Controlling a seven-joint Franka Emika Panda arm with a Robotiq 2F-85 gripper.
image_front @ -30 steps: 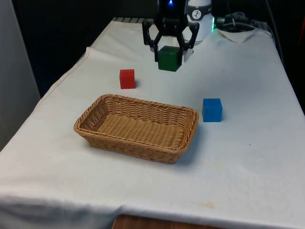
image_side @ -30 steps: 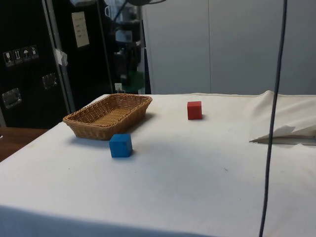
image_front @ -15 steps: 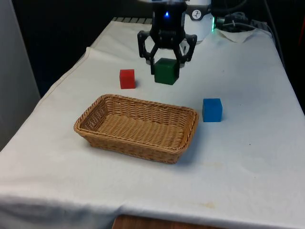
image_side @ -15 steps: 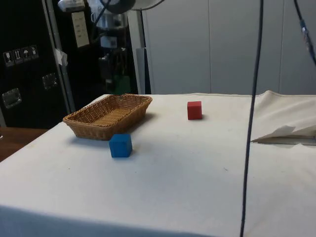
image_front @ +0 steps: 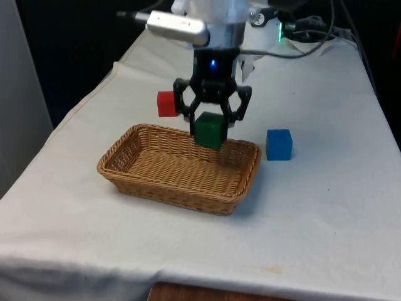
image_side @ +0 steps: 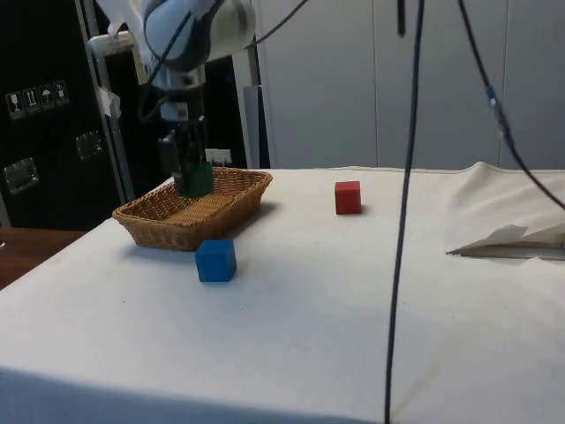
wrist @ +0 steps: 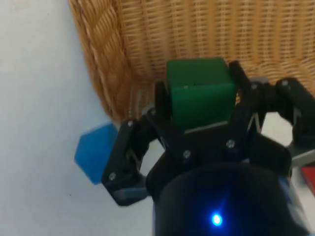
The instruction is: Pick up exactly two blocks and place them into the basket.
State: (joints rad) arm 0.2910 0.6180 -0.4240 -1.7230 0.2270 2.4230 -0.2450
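My gripper (image_front: 210, 128) is shut on a green block (image_front: 209, 130), holding it in the air just above the far rim of the wicker basket (image_front: 150, 182). The side view puts the gripper (image_side: 192, 179) and green block (image_side: 197, 179) over the basket (image_side: 168, 218). In the wrist view the green block (wrist: 199, 92) sits between the fingers with the basket's wall (wrist: 106, 64) below it. A red block (image_front: 165, 104) rests on the cloth behind the basket, partly hidden by the gripper. A blue block (image_front: 279, 144) lies on the cloth at the front view's right of the basket.
The red block (image_side: 348, 197) and blue block (image_side: 215, 261) stand apart on the white cloth in the side view. Cables (image_side: 402, 221) hang down across the side view. Crumpled paper (image_front: 316, 44) lies at the table's far end.
The gripper has carried the green block from behind the basket towards the camera and lower, to just above the basket's far rim. The red and blue blocks have not moved.
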